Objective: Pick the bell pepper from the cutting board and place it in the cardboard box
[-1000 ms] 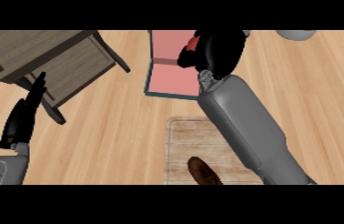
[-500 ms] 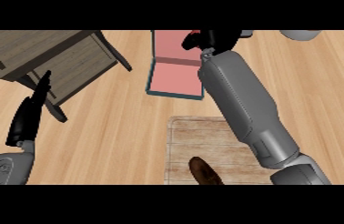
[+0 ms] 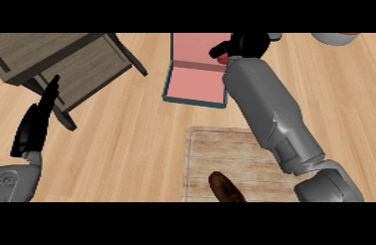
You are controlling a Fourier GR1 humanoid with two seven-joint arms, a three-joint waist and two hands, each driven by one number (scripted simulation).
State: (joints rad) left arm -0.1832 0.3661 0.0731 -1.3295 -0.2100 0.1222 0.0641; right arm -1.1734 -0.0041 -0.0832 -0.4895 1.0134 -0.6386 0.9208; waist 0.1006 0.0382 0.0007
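Observation:
My right hand (image 3: pixel 242 45) reaches over the far right part of the box (image 3: pixel 192 92), a teal-rimmed box with a pink inside. Its fingers curl round a small red thing, the bell pepper (image 3: pixel 222 60), of which only a sliver shows under the hand. The pale wooden cutting board (image 3: pixel 235 159) lies near me, partly under my right forearm. My left hand (image 3: pixel 37 122) stays at the left edge, open, fingers pointing up.
A dark brown oblong thing (image 3: pixel 226 188) lies on the board's near edge. A grey wooden crate-like stand (image 3: pixel 66 64) occupies the far left. A pale bowl rim (image 3: pixel 334 38) shows at the far right.
My right arm has shifted only slightly, carrying the hand a little to the right over the box's far right part. The left hand has barely shifted.

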